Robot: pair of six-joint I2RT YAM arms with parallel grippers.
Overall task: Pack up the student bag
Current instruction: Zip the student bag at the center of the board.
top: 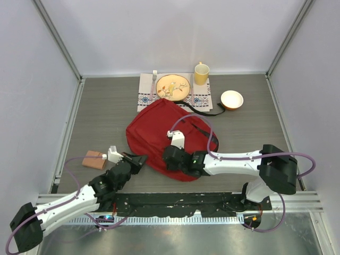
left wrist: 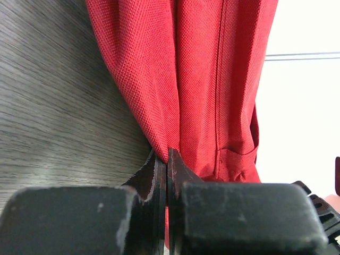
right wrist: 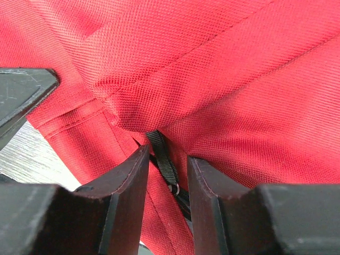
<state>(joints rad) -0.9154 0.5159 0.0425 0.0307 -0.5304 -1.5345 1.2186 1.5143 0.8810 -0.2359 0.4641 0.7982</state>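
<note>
The student bag (top: 154, 133), a large red backpack, lies flat in the middle of the table. My left gripper (top: 137, 159) is at its near-left edge. In the left wrist view that gripper (left wrist: 167, 154) is shut, with a fold of the bag's red fabric (left wrist: 202, 79) pinched between its tips. My right gripper (top: 169, 158) rests on the bag's near edge. In the right wrist view its jaws (right wrist: 167, 159) stand apart, with a black zipper pull strap (right wrist: 161, 151) and its small metal ring in the gap, touching neither finger. The bag's inside is hidden.
A brown block (top: 94, 159) lies on the table left of the left gripper. Behind the bag is a patterned placemat (top: 144, 98) with a plate (top: 173, 86), a fork (top: 154, 79) and a yellow cup (top: 201, 73). A white bowl (top: 231, 99) stands at the back right. A black strap (top: 204, 110) trails from the bag.
</note>
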